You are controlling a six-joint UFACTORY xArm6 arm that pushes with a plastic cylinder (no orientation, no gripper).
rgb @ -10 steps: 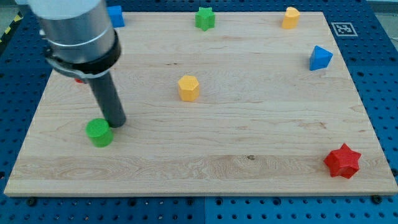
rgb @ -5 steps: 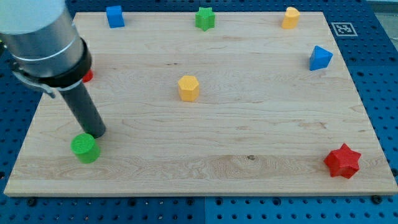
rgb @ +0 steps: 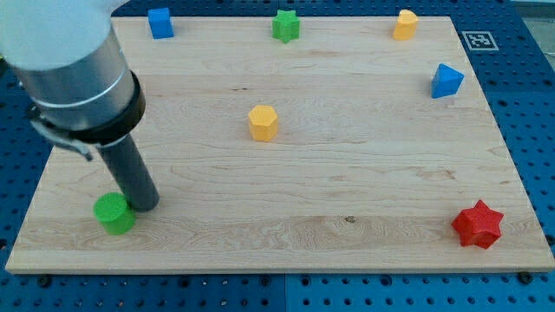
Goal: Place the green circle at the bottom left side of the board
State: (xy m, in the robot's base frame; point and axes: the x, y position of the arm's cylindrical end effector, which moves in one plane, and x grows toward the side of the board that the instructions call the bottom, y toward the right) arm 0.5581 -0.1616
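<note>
Green is the colour to find first: the green circle [rgb: 114,213] sits low on the wooden board [rgb: 347,173], near the view's left edge and a little above the view's bottom edge, in the bottom left part. My tip [rgb: 145,206] rests just beside it on the view's right, touching or very nearly touching its upper right side; the exact contact is hard to make out. The dark rod [rgb: 128,173] rises from there up and to the view's left into the wide grey arm body [rgb: 74,65], which covers the upper left stretch of the board. This arm carries no pincer at all, only the straight rod, so nothing stands apart, together or clamped on anything. Other blocks lie well apart from the green circle. A yellow hexagon block [rgb: 263,122] stands near the middle of the board. Along the view's top edge are a blue block [rgb: 159,22] towards the left, a green star [rgb: 284,25] near the centre and a second yellow block [rgb: 404,24] towards the right. A blue triangular block [rgb: 447,81] lies near the view's right edge, and a red star [rgb: 478,224] sits in the bottom right corner. Around the board is a blue table top with rows of small holes [rgb: 520,78].
</note>
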